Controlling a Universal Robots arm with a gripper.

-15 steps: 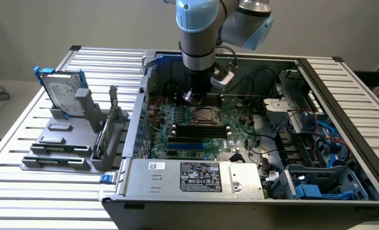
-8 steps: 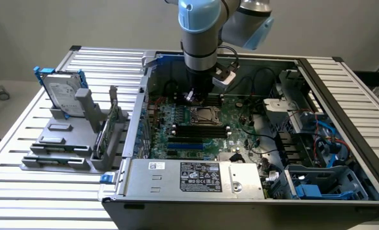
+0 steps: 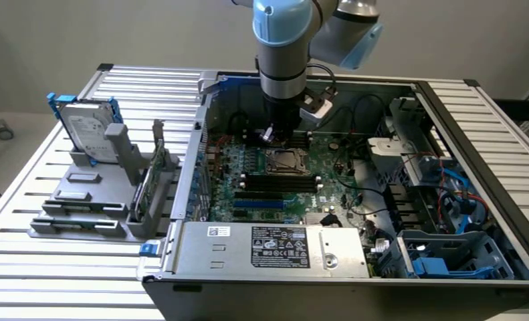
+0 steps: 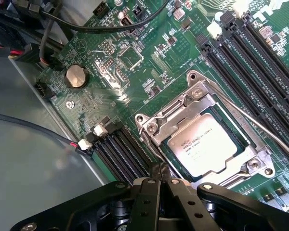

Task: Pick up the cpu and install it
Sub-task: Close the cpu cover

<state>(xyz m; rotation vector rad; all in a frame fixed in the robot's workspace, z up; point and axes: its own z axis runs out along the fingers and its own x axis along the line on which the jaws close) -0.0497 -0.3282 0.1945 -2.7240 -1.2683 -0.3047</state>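
The cpu (image 4: 205, 144) lies flat in the motherboard socket, its silvery top with printed text framed by the metal retention plate (image 4: 159, 126). A thin lever wire (image 4: 260, 125) runs along one side of the socket. My gripper (image 4: 161, 169) is shut with nothing between its black fingers (image 4: 152, 185), and its tips hover at the edge of the socket frame, just beside the cpu. In the exterior view the gripper (image 3: 277, 138) hangs inside the open computer case, just above the socket (image 3: 285, 160).
Black memory slots (image 4: 260, 62) flank the socket on both sides. A coin battery (image 4: 76, 75) and black cables (image 4: 48, 29) sit nearby. A hard drive in a blue bracket (image 3: 90, 130) stands on a grey fixture at the exterior view's left. The power supply (image 3: 273, 246) fills the left and middle of the case front.
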